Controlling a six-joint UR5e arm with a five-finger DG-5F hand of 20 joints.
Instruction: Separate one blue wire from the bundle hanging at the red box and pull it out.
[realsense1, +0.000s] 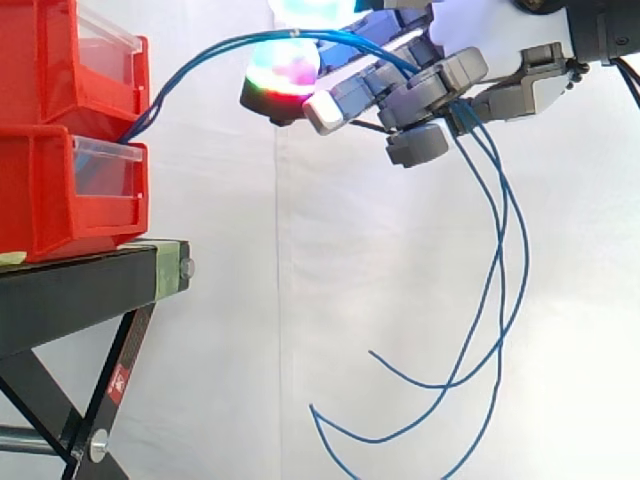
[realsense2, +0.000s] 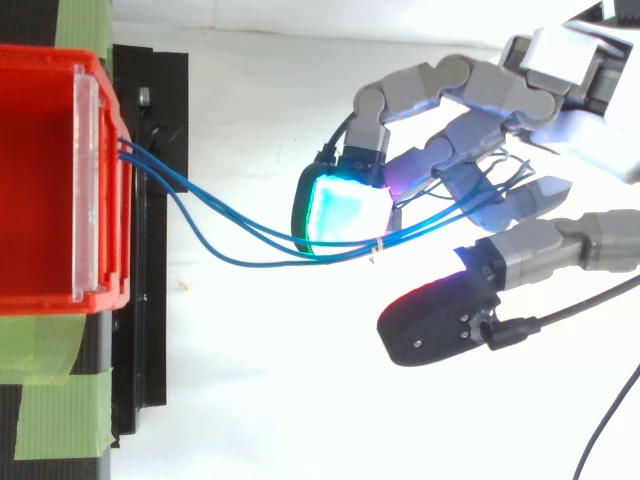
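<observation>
White curtain (realsense1: 300, 300) is seen behind stacked red bins (realsense1: 60, 190) on a black stand (realsense1: 80, 280), from whose front blue wires (realsense2: 372, 241) are strung across to the hand (realsense1: 450, 75) — fingers curled, apparently gripping the bundle — with loose ends hung below it.

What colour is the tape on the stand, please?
Light green; the tape shows best in the top view.
</observation>
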